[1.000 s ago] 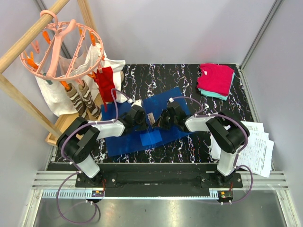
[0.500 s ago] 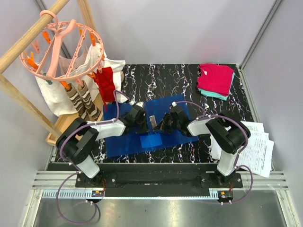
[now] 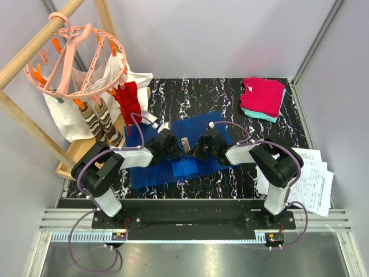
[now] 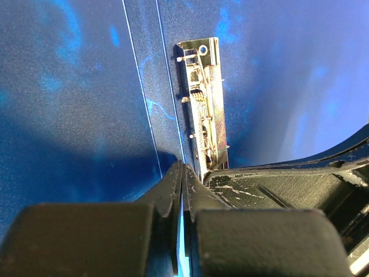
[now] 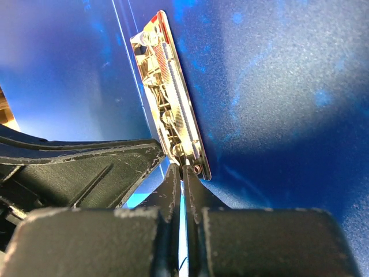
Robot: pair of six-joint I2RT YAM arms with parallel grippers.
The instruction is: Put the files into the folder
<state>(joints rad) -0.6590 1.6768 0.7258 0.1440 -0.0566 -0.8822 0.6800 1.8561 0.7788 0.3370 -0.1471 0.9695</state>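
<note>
- Lying spread open on the middle of the bench (image 3: 230, 98), the folder (image 3: 147, 173) is being shown with no sheet in it, so no part of the task is judged done.
- The files (image 3: 314, 179) are being kept in a loose stack at the near right, beside the right arm's base and well apart from the folder.
- The left claw (image 3: 172, 148) and the right claw (image 3: 200, 149) are being held pressed shut over the folder's middle, tips facing each other, with nothing visibly gripped.
- Left to do, by this reading: the sheets are to be fetched and laid inside.
- The metal clip (image 4: 204, 104) is being shown clearly only by the wrist views, with each shut tip at its near end; contact cannot be told.
- The files are being shown only by the top view.
</note>
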